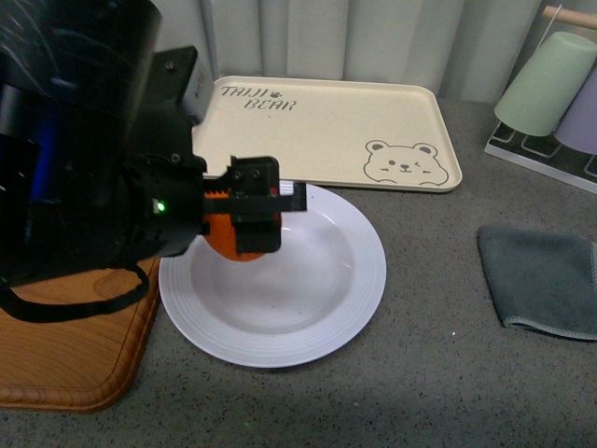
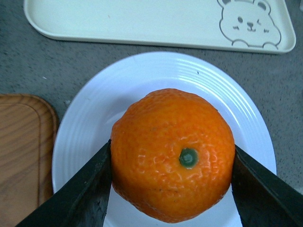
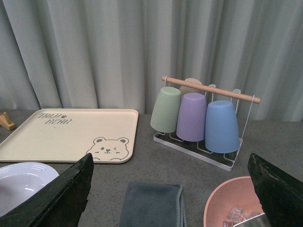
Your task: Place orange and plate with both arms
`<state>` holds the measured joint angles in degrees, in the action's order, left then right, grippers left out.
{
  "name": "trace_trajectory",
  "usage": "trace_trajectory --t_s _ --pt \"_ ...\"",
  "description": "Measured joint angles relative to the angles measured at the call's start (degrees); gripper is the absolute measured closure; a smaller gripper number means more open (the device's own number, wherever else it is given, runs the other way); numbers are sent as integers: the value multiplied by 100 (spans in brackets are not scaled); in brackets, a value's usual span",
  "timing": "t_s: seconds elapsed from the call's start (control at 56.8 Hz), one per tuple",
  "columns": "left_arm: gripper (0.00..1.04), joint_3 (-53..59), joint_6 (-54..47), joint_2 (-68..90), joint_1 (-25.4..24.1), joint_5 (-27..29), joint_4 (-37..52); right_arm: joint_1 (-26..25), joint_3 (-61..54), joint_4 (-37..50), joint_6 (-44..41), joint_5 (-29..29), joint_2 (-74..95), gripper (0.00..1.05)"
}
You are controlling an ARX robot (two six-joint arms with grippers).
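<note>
My left gripper (image 1: 250, 217) is shut on the orange (image 1: 224, 239), a round bright fruit with a green stem dimple, and holds it over the left part of the white plate (image 1: 326, 308). In the left wrist view the orange (image 2: 173, 153) sits between the two dark fingers (image 2: 80, 194), with the ridged plate (image 2: 94, 113) beneath it. I cannot tell whether the orange touches the plate. My right gripper (image 3: 170, 189) is open and empty, out of the front view; the plate's edge (image 3: 19, 182) shows in its view.
A beige bear-printed tray (image 1: 326, 131) lies behind the plate. A wooden board (image 1: 75, 345) lies at the left. A grey cloth (image 1: 546, 280) lies at the right. A cup rack (image 3: 199, 118) with green, purple and blue cups stands at the back right. A pink bowl (image 3: 225, 201) sits below the right gripper.
</note>
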<state>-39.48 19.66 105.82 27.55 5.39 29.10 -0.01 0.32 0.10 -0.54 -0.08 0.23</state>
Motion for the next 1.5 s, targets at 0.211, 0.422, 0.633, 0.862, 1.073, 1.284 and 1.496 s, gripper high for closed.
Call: trace_trajectory --t_s 0.211,0.422,0.633,0.862,1.073,1.284,1.496 --pt "41 -313 46 614 140 68 37 0 0 0 0 0 0 9" --pt "41 -431 57 837 140 68 52 0 0 0 0 0 0 9" --pt "41 -466 55 892 140 61 50 0 0 0 0 0 0 9" --pt "5 -472 28 890 144 61 33 0 0 0 0 0 0 9" --pt "7 -420 11 623 125 192 -20 0 0 0 0 0 0 9" --pt "7 76 -11 -411 -22 702 173 0 0 0 0 0 0 9" --pt "7 1034 2 -2020 -247 1453 131 0 0 0 0 0 0 9"
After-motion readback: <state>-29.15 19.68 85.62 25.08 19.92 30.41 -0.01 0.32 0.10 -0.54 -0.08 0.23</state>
